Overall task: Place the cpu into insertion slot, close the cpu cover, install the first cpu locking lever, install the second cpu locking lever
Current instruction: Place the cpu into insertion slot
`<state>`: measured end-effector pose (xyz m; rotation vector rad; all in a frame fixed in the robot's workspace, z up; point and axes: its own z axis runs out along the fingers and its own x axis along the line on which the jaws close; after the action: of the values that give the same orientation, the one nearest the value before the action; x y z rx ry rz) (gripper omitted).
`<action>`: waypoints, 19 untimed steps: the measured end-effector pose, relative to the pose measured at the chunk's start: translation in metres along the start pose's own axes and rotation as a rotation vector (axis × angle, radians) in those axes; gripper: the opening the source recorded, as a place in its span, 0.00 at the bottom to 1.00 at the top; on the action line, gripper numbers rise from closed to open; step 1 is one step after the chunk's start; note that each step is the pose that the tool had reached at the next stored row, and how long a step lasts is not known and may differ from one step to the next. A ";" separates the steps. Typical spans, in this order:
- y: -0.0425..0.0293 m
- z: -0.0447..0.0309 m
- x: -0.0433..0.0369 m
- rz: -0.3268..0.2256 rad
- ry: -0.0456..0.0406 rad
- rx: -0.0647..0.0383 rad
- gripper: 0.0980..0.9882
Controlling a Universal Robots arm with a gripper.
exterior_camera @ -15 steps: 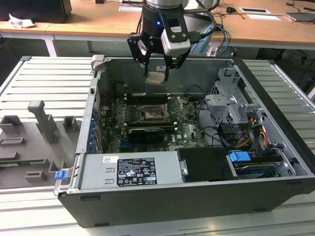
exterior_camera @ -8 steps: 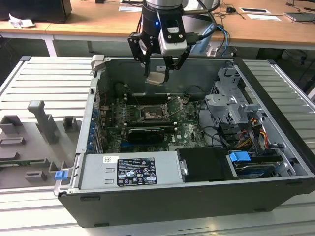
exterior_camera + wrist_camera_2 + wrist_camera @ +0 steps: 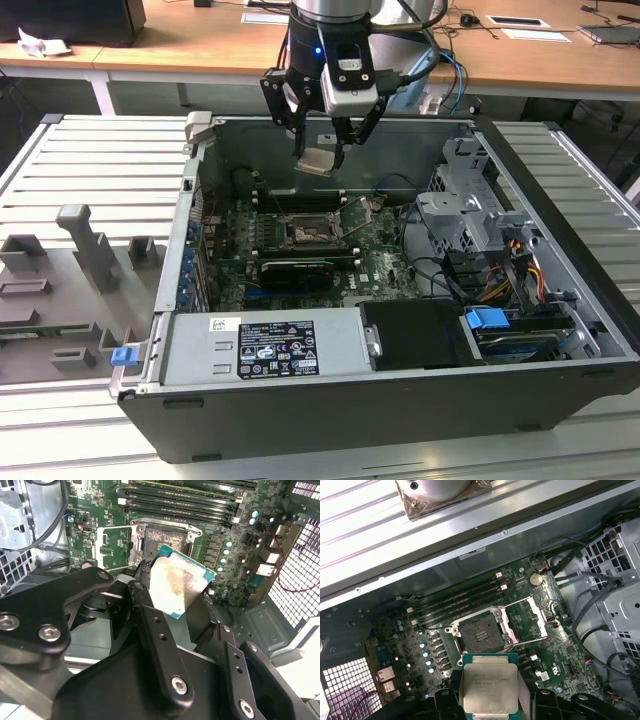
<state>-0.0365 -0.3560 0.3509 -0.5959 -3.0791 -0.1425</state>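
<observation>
Gripper: we see the gripper [image 3: 322, 148] hanging inside the open computer case [image 3: 350, 420], near its far wall in the exterior view.
Fingers: closed on the chip, pressing two opposite edges; the other two edges stand free.
Chip: the cpu [image 3: 488, 687] is held up in the air, its silvery top towards both wrist cameras, with a green rim showing around it.
Slot: the insertion slot [image 3: 480, 635] lies uncovered on the green board [image 3: 560, 655], well below the chip and apart from it.
Cover: the cpu cover [image 3: 537, 616] is swung open beside one edge of the slot.
Neighbours: the memory slots [image 3: 460, 597] run just beside another edge.
Room: we see open air between chip and slot; the grey drive cage [image 3: 460, 215] stands well apart, at the exterior view's right.
</observation>
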 end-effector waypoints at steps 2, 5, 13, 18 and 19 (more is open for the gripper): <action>0.0000 0.0002 0.0000 0.009 -0.0008 0.000 0.48; 0.0000 0.0006 0.0000 0.055 -0.0050 -0.001 0.48; -0.0002 0.0020 0.0000 0.141 -0.0129 -0.002 0.48; -0.0002 0.0028 0.0000 0.202 -0.0184 -0.003 0.48; -0.0002 0.0029 -0.0001 0.218 -0.0198 -0.003 0.48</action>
<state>-0.0365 -0.3560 0.3480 -0.9311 -3.0055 -0.1411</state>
